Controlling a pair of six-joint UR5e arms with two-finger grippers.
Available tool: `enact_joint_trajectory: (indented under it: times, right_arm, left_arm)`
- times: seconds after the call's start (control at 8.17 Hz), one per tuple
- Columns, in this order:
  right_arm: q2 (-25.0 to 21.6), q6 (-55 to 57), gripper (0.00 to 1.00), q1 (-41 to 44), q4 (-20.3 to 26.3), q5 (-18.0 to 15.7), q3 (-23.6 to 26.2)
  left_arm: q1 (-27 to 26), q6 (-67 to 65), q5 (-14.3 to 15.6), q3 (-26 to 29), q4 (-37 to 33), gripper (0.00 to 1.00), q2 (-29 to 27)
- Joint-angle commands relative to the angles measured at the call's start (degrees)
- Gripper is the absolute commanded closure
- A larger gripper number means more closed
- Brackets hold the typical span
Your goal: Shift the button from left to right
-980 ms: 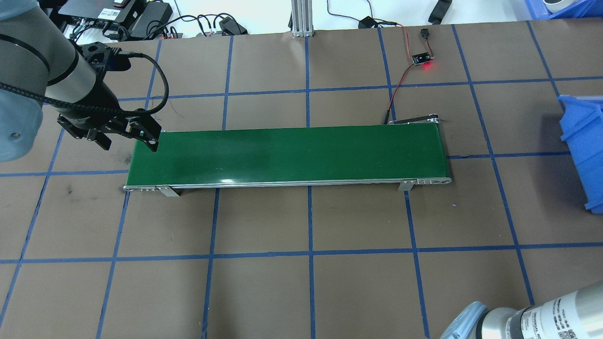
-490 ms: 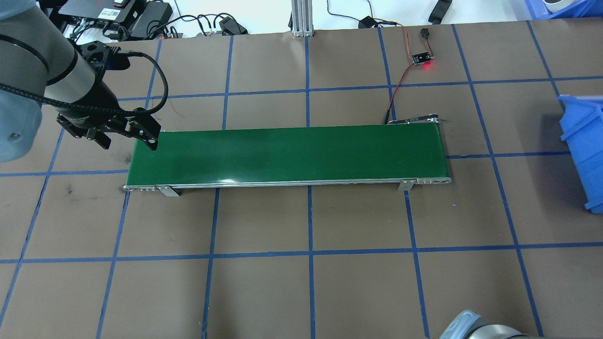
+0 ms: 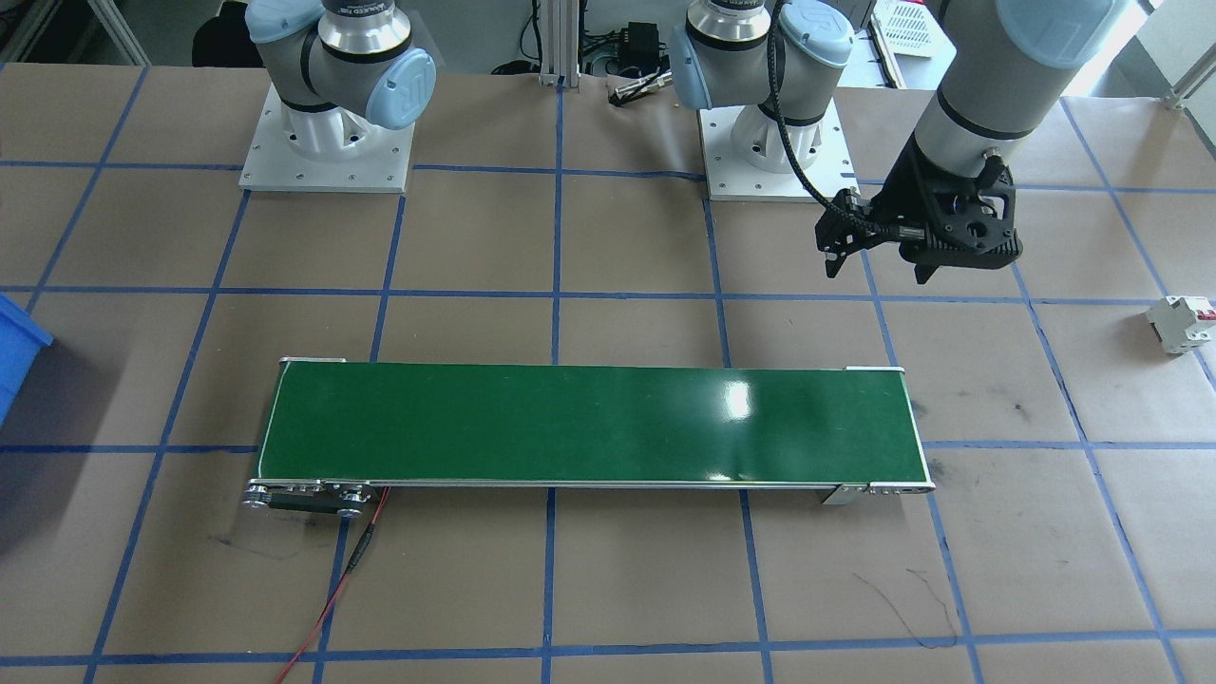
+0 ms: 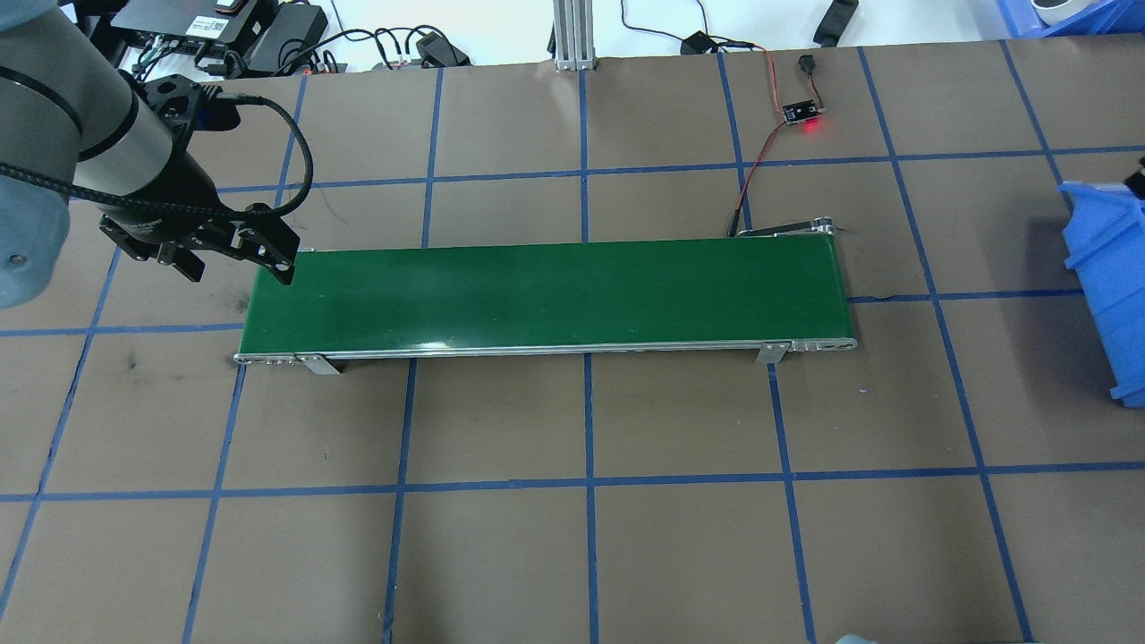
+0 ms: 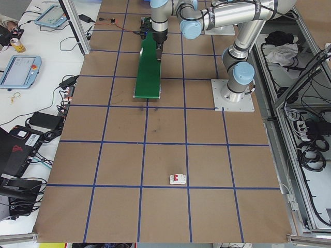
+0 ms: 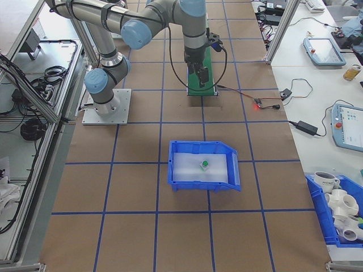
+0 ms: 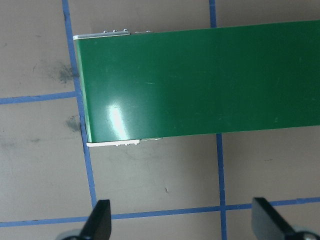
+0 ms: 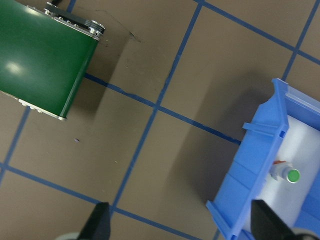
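The overhead view looks forward and down from behind the robot onto the bench (image 4: 590, 555); the front-facing view looks steeply down from across it, toward both bases — the two share the green conveyor belt (image 4: 546, 295). The side views look along the bench from its ends, from high and far off. The left wrist camera looks straight down, close over one belt end. The right wrist camera sees the other belt end and the blue bin (image 8: 255, 190).

L gripper (image 4: 234, 258) fingers apart, pointing down, empty. R gripper (image 8: 180, 222) also spread, empty.
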Motion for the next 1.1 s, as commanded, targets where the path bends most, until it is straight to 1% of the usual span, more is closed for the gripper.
enact_joint_trajectory:
  times: [0.0,0.24,0.37,0.49,0.98]
  right_arm:
    - [-0.8,27.5,0.0,16.7,0.9,-0.7,-0.5]
    - [1.2,45.1,0.0,29.5,-1.1,-0.8,-0.5]
    - [1.4,51.3,0.0,33.9,-1.8,-2.9,-0.5]
    - [1.8,51.7,0.0,35.2,-1.8,-5.9,-0.5]
    - [2.2,51.8,0.0,35.3,-1.7,-5.6,-0.6]
  left_arm:
    - [0.1,-0.6,-0.3,0.2,0.4,0.0,0.0]
    - [0.1,-0.5,-0.1,-0.4,2.4,0.0,-0.1]
    - [0.1,-0.5,0.0,-0.3,2.3,0.0,0.2]
    - [0.1,-0.4,0.1,-0.3,2.3,0.0,0.6]
    - [0.0,-0.8,-1.0,-0.4,2.5,0.0,0.0]
